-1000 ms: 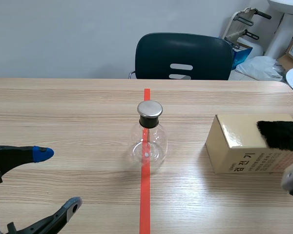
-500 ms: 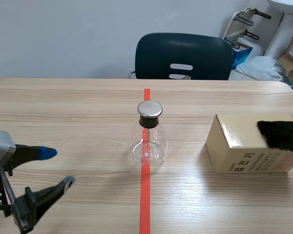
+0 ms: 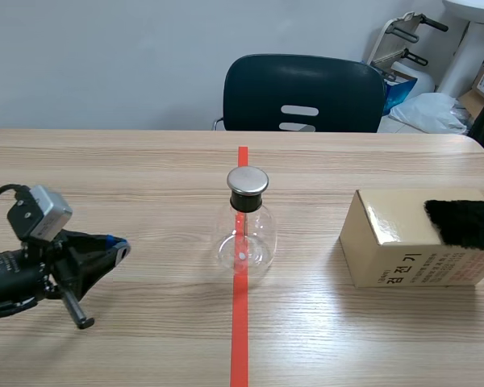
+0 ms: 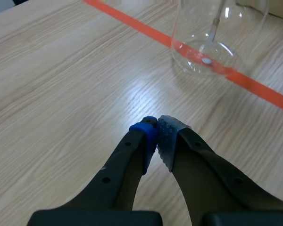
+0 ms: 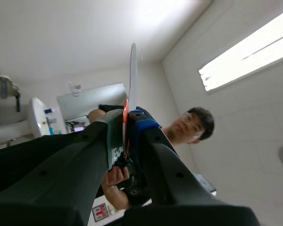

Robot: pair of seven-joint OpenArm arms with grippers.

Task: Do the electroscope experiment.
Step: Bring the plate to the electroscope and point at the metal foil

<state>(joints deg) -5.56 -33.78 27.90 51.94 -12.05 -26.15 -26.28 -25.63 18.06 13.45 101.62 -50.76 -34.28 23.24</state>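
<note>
Your left gripper lies low over the wooden table near its left edge, pads pressed together with nothing between them. Its wrist view shows what the scene view cannot: the blue and the grey dotted pads meet tip to tip, and ahead of them a thin metal rod hangs inside the glass. Whether the tips touch the wood cannot be told. The scene view alone shows the whole round clear glass flask with a silver metal cap, upright at the middle of the table on the orange-red tape line. Only the right wrist view shows your right gripper: it is tilted up toward the ceiling, fingers clamped on a thin white plate seen edge-on, with a person's hand and a ceiling light strip beyond. Bare wood lies between the left gripper and the flask, between the flask and the gold cardboard box, and along the near edge. The box sits near the table's right edge. The count: one flask, one box, one black furry cloth on the box's top at its right end, one plate, and one dark blue chair past the far edge.
</note>
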